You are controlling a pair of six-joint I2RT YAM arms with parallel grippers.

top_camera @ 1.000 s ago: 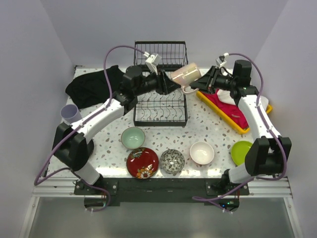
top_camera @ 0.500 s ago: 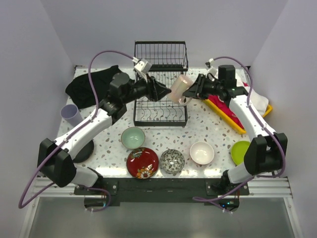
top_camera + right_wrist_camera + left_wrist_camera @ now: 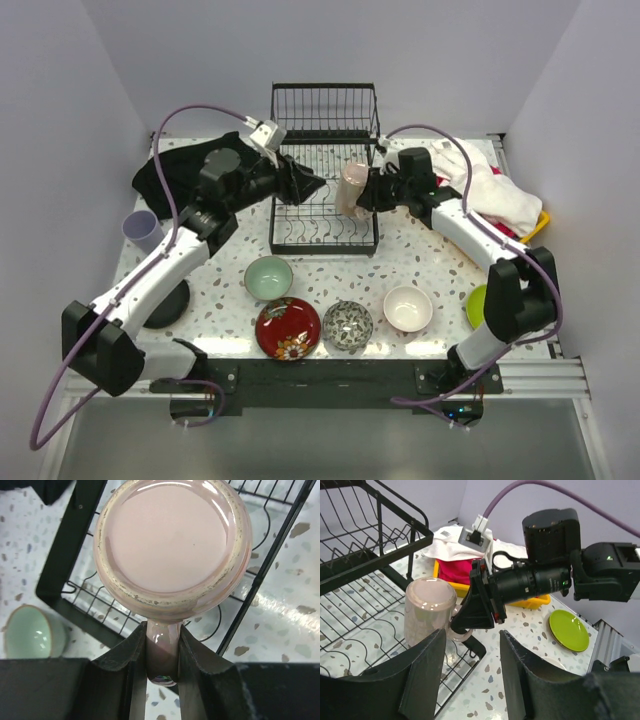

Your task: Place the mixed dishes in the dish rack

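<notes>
Left gripper (image 3: pixel 313 187) hovers over the rack's (image 3: pixel 290 228) lower grid, fingers spread, holding nothing. Just right of it, the pink mug (image 3: pixel 172 540) is being lowered upside down over the grid's right part. The right gripper (image 3: pixel 162 647), reaching in from the rack's right, pinches its handle.

mug (image 3: pixel 172 540): glossy pink ceramic glaze, foot ring rough/unglazed. rack (image 3: pixel 312 228): blk coated metal wire, semi-matt. counter (image 3: pixel 420 260): smooth speckled stone-look w/ slight sheen. fingers (image 3: pixel 112 672): matt blk plastic, fine texture.
</notes>
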